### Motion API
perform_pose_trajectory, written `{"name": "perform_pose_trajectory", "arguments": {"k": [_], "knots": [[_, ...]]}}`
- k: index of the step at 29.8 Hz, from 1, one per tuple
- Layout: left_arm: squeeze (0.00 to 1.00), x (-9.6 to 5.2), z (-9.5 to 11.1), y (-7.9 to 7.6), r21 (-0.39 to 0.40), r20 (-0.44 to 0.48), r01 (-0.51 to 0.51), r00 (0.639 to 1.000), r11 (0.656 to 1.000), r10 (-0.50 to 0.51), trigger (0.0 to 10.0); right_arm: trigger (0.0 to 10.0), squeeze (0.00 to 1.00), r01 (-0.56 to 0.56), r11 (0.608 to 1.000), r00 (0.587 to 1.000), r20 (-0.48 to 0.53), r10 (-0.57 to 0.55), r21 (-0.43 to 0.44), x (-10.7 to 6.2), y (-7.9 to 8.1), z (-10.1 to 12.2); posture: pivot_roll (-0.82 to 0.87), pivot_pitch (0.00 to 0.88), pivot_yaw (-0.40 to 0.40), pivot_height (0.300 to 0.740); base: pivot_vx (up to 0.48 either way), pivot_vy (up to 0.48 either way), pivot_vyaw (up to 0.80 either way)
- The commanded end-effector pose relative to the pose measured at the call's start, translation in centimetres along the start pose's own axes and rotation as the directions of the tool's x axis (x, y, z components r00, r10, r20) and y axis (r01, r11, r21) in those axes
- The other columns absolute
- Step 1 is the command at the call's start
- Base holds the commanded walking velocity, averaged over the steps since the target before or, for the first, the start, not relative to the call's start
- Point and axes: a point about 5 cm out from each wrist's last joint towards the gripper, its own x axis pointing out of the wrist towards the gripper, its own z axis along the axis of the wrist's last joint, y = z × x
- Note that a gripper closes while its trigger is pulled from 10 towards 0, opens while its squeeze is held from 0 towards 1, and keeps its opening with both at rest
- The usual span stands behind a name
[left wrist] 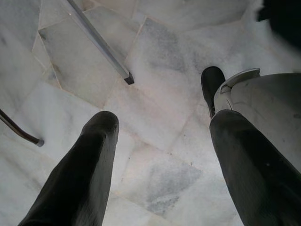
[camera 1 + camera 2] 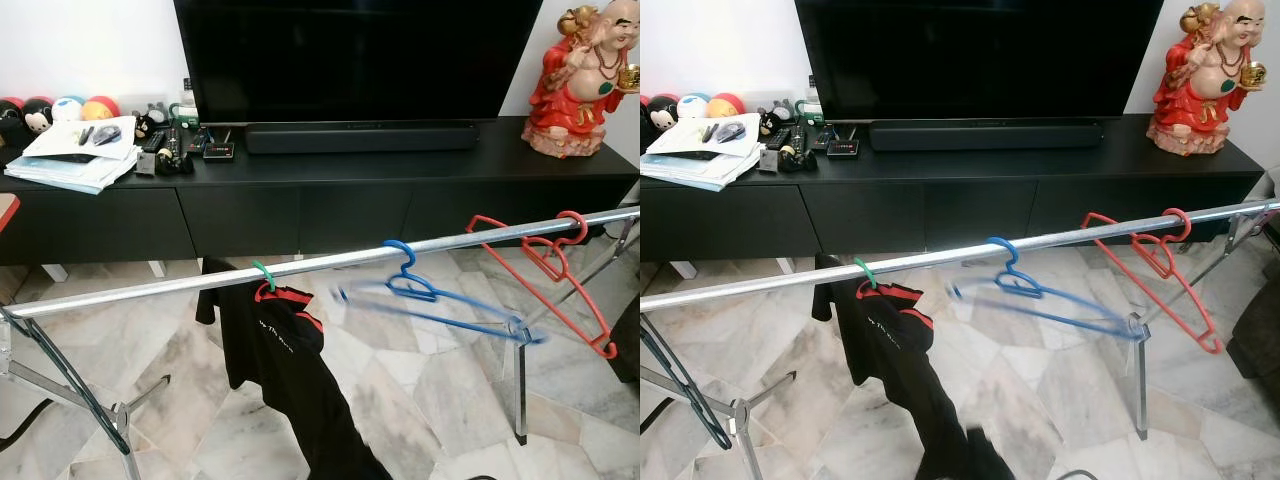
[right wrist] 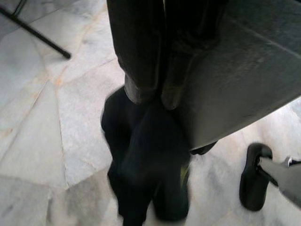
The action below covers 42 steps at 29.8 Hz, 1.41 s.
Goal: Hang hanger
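A silver rail (image 2: pixel 330 262) runs across the room in front of me. A blue hanger (image 2: pixel 440 300) hangs from its middle by the hook, blurred and tilted as it swings. To its right a red hanger (image 2: pixel 560 270) hangs slanted on the rail. On the left, a green-hooked hanger (image 2: pixel 264 275) carries a black shirt (image 2: pixel 275 350). My left gripper (image 1: pixel 162 120) hangs open over the marble floor, holding nothing. My right gripper (image 3: pixel 157 96) hangs low with its fingers shut together, holding blurred black cloth (image 3: pixel 146 179).
A black TV console (image 2: pixel 300 200) stands behind the rail with a TV (image 2: pixel 350 60), a soundbar, papers (image 2: pixel 75 155) and a red statue (image 2: pixel 575 85). The rack's legs (image 2: pixel 518 385) and braces stand on the marble floor. My own foot (image 3: pixel 254 179) is below.
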Motion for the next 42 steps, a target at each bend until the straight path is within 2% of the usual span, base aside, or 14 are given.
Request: {"name": "perform_pose_trajectory", "arguments": {"k": [1, 2, 3, 4, 5, 6, 7, 8, 10, 11, 16, 23, 36, 42], "knots": [[0.00, -0.1, -0.6, 0.3, 0.017, -0.028, -0.003, 1.000, 1.000, 0.004, 10.0, 0.0, 0.00, 0.029, 0.998, 0.999, 0.038, -0.031, 0.055, 0.0, -0.5, 0.6, 0.06, 0.093, -0.001, 0.740, 0.000, 0.000, 0.00], [0.00, -0.1, -0.6, 0.3, 0.016, -0.027, -0.004, 1.000, 1.000, 0.005, 10.0, 0.0, 0.00, 0.071, 0.987, 0.990, 0.113, -0.087, 0.145, -0.2, -1.5, 2.0, 0.06, 0.091, -0.001, 0.740, 0.000, 0.000, 0.00], [0.00, -0.1, -0.6, 0.3, 0.016, -0.027, -0.005, 1.000, 1.000, 0.005, 10.0, 0.0, 0.00, 0.087, 0.979, 0.983, 0.142, -0.114, 0.185, -0.3, -1.9, 2.6, 0.06, 0.091, -0.001, 0.740, 0.000, 0.000, 0.00], [0.00, -0.1, -0.6, 0.3, 0.016, -0.027, -0.006, 1.000, 1.000, 0.007, 10.0, 0.0, 0.00, 0.120, 0.950, 0.958, 0.216, -0.187, 0.289, -0.6, -3.1, 4.0, 0.06, 0.091, -0.001, 0.740, 0.000, 0.000, 0.00], [0.00, -0.1, -0.6, 0.3, 0.016, -0.028, -0.007, 1.000, 1.000, 0.007, 10.0, 0.0, 0.00, 0.129, 0.936, 0.947, 0.240, -0.215, 0.329, -0.8, -3.6, 4.5, 0.06, 0.091, -0.001, 0.740, 0.000, 0.000, 0.00], [0.00, -0.1, -0.6, 0.3, 0.017, -0.027, -0.009, 1.000, 1.000, 0.009, 10.0, 0.0, 0.00, 0.143, 0.887, 0.908, 0.299, -0.294, 0.438, -1.3, -4.9, 5.8, 0.06, 0.089, -0.001, 0.740, 0.000, 0.000, 0.00], [0.00, -0.1, -0.6, 0.3, 0.017, -0.027, -0.009, 1.000, 1.000, 0.009, 10.0, 0.0, 0.00, 0.143, 0.887, 0.908, 0.299, -0.294, 0.438, -1.3, -4.9, 5.8, 0.06, 0.089, -0.001, 0.740, 0.000, 0.000, 0.00], [0.00, -0.1, -0.6, 0.4, 0.017, -0.027, -0.011, 1.000, 1.000, 0.011, 10.0, 0.0, 0.00, 0.123, 0.839, 0.863, 0.360, -0.354, 0.530, -1.9, -5.8, 7.0, 0.05, 0.088, 0.000, 0.740, 0.000, 0.000, 0.00], [0.00, -0.1, -0.6, 0.4, 0.018, -0.027, -0.011, 1.000, 1.000, 0.012, 10.0, 0.0, 0.00, 0.100, 0.818, 0.837, 0.397, -0.378, 0.567, -2.3, -6.2, 7.7, 0.04, 0.086, -0.001, 0.740, 0.000, 0.000, 0.00], [0.00, -0.1, -0.6, 0.4, 0.021, -0.026, -0.012, 1.000, 1.000, 0.012, 10.0, 0.0, 0.00, 0.080, 0.802, 0.807, 0.434, -0.400, 0.592, -2.7, -6.4, 8.4, 0.04, 0.085, 0.000, 0.740, 0.000, 0.000, 0.00], [0.00, -0.1, -0.6, 0.4, 0.023, -0.022, -0.012, 1.000, 1.000, 0.013, 10.0, 0.0, 0.00, 0.068, 0.767, 0.762, 0.463, -0.452, 0.638, -3.2, -6.7, 9.0, 0.04, 0.075, -0.003, 0.740, 0.000, 0.000, 0.00], [0.00, -0.1, -0.7, 0.4, 0.020, -0.020, -0.020, 1.000, 1.000, 0.020, 10.0, 0.0, 0.00, 0.055, 0.709, 0.649, 0.515, -0.561, 0.703, -4.8, -7.2, 10.1, 0.03, 0.058, -0.006, 0.740, 0.000, 0.000, 0.00], [0.00, -0.2, -0.9, 0.3, 0.019, -0.020, -0.021, 1.000, 1.000, 0.022, 10.0, 0.0, 0.00, 0.030, 0.716, 0.596, 0.563, -0.573, 0.697, -5.9, -7.8, 11.6, 0.04, 0.033, -0.012, 0.740, 0.000, 0.000, 0.00], [0.00, -0.2, -1.1, 0.3, 0.020, -0.022, -0.024, 0.999, 1.000, 0.025, 10.0, 0.0, 0.00, 0.023, 0.715, 0.544, 0.592, -0.595, 0.698, -6.9, -7.9, 12.3, 0.03, 0.021, -0.011, 0.740, 0.000, 0.000, 0.00]]}}
